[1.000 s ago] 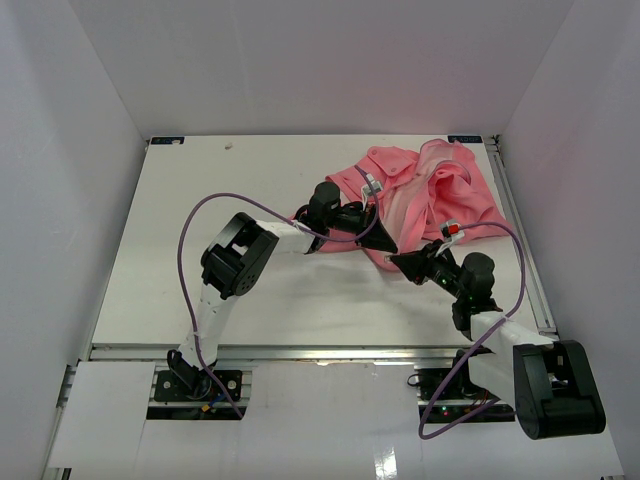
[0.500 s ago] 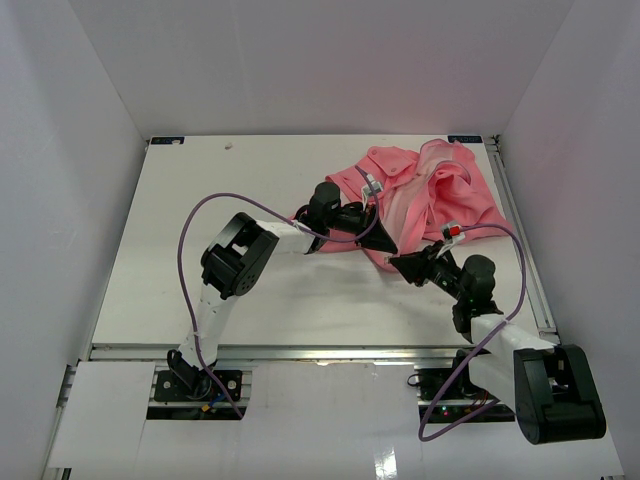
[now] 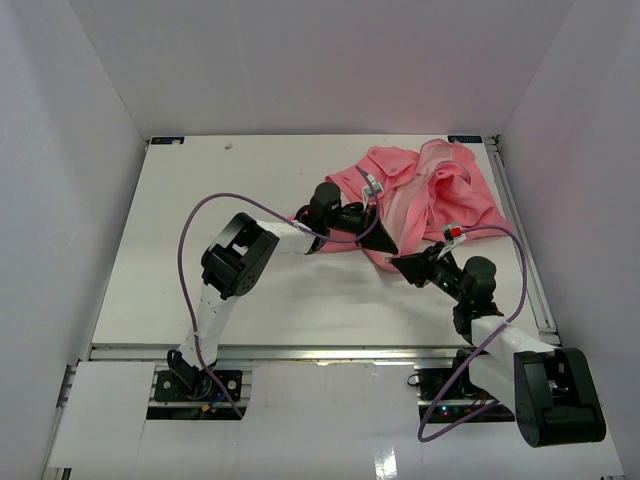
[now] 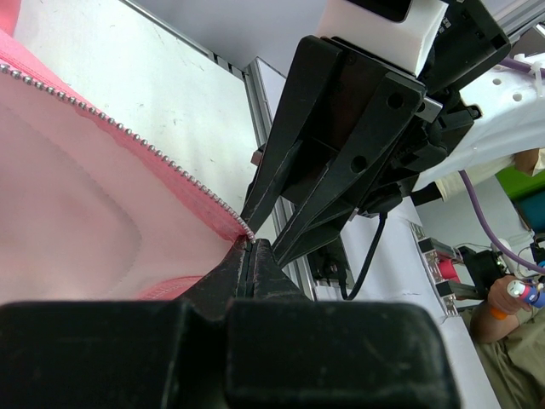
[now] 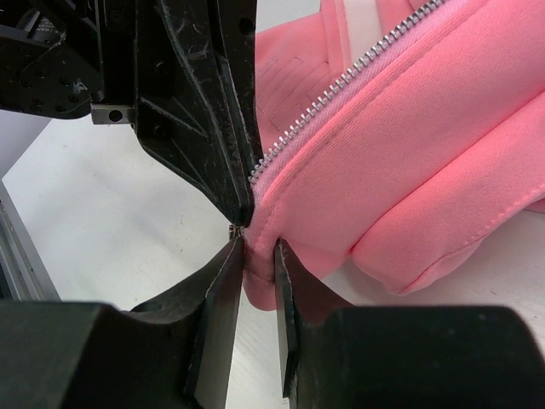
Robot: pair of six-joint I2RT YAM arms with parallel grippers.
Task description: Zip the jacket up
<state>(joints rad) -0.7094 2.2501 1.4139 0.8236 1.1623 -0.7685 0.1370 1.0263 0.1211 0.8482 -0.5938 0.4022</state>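
Note:
The salmon-pink jacket [image 3: 430, 190] lies crumpled at the table's back right. Its open front points toward me, and silver zipper teeth [image 5: 341, 85] run along one edge. My left gripper [image 3: 385, 243] is shut, and the bottom end of the zipper edge [image 4: 243, 228] is pinched at its tips [image 4: 253, 247]. My right gripper [image 3: 398, 264] meets it from the near side, tip to tip. The right gripper's jaws [image 5: 258, 256] are closed on a thick fold of the jacket's pink hem [image 5: 260, 285], which bulges out below them. The zipper slider is hidden.
A metal rail [image 3: 520, 230] runs along the table's right edge, and another [image 3: 320, 352] crosses the front by the arm bases. White walls close in the left, back and right. A purple cable [image 3: 200, 215] loops over the left arm, and another [image 3: 520, 270] over the right.
The right gripper's tip has hardly moved and its jaws have shifted on the hem fold. The left arm and the jacket have stayed put.

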